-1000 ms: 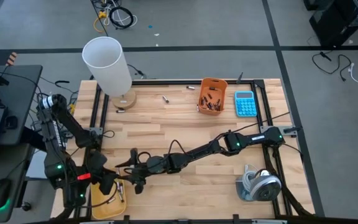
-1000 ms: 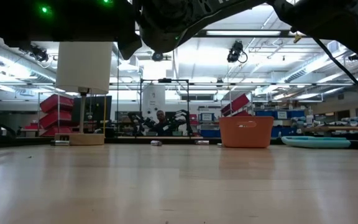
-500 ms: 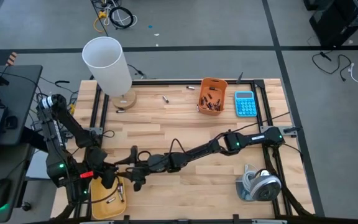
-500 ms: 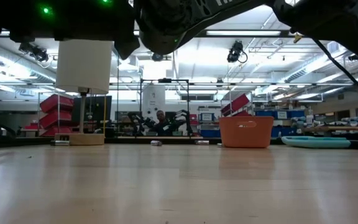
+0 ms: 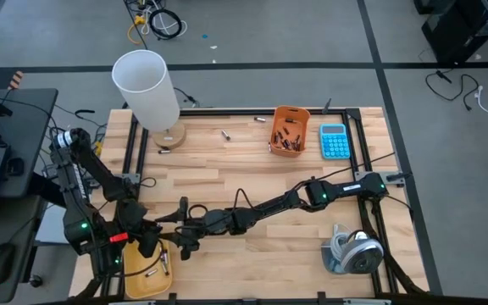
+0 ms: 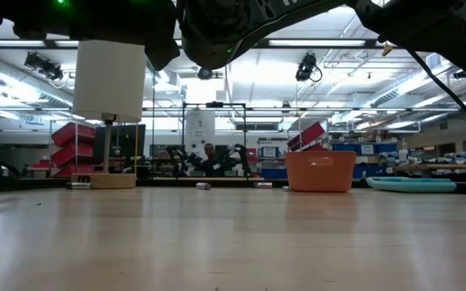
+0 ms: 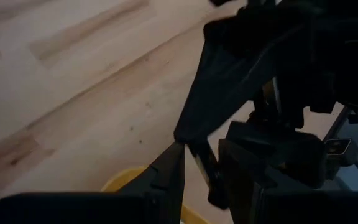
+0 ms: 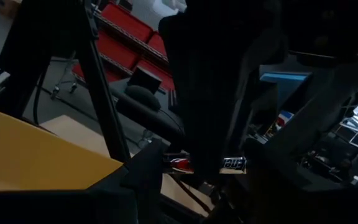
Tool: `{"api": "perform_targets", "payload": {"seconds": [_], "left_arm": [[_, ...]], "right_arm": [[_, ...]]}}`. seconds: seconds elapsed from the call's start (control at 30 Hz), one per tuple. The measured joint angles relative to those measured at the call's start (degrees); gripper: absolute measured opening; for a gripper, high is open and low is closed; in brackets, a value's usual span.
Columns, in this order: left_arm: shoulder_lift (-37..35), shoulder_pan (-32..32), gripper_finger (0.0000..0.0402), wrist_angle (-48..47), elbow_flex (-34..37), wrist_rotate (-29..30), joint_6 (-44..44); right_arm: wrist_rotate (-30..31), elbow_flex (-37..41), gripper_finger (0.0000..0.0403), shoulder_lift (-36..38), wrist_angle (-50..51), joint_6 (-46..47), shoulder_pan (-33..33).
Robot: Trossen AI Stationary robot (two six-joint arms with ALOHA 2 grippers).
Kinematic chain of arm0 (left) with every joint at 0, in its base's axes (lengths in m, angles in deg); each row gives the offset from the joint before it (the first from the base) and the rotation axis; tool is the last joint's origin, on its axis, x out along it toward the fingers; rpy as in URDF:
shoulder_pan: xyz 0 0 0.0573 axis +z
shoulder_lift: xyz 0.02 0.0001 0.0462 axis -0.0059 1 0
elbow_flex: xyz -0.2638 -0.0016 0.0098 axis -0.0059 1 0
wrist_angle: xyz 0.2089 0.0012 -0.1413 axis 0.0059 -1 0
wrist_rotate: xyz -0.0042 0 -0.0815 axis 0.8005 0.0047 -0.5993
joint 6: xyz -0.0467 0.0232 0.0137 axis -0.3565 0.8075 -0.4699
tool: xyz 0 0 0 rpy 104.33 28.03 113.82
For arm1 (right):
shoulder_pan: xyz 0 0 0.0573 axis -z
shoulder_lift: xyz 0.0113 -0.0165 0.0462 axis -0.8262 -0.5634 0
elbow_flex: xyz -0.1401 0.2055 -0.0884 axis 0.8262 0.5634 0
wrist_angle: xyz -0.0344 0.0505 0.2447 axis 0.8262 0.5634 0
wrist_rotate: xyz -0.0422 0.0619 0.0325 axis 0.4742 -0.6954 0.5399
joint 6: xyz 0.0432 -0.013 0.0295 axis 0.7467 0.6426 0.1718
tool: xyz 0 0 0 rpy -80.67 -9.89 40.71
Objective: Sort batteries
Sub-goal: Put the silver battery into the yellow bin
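Observation:
The batteries lie in three places in the high view. Some are in the yellow tray [image 5: 134,273] at the table's near left corner, and some in the orange bin [image 5: 289,131] at the far edge. A few loose batteries [image 5: 224,133] rest on the wood near the far edge. My left gripper [image 5: 148,246] hangs over the tray's far rim, fingers apart. My right arm reaches across the table, and my right gripper [image 5: 176,235] holds a battery just right of the tray, close to the left gripper. I see no battery in my left gripper.
A white cylinder lamp [image 5: 146,85] stands on a wooden foot at the far left. The blue calculator [image 5: 335,141] lies right of the orange bin. A grey roll-shaped device [image 5: 354,252] sits at the near right. Bare wood lies between the bin and my right arm.
Both grippers stay beside the yellow tray. In the low view the left arm's dark bulk rises slightly, uncovering more of the lamp shade.

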Motion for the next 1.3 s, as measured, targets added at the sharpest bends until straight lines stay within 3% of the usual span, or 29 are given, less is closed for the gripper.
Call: {"api": "perform_targets", "payload": {"seconds": [0.4,0.83,1.07,1.17,1.3], "left_arm": [[0.0,0.0,0.0094,-0.2,0.0,2.2,0.7],[0.0,0.0,0.003,-0.8,0.0,1.4,0.9],[0.0,0.0,0.0023,-1.0,0.0,1.5,0.9],[0.0,0.0,0.0023,-1.4,0.0,-0.2,0.8],[0.0,-0.1,0.0022,-1.3,-1.0,-6.9,0.5]], "right_arm": [[-0.2,0.0,0.0193,0.0,-0.2,0.0,-0.1],[-0.2,0.0,0.0199,0.0,-0.4,0.3,0.0],[0.8,0.0,0.0208,0.0,-0.3,0.2,0.0],[2.8,0.0,0.0212,0.0,0.8,0.1,0.0],[7.1,0.0,0.0218,0.1,3.6,-2.1,0.0]]}}
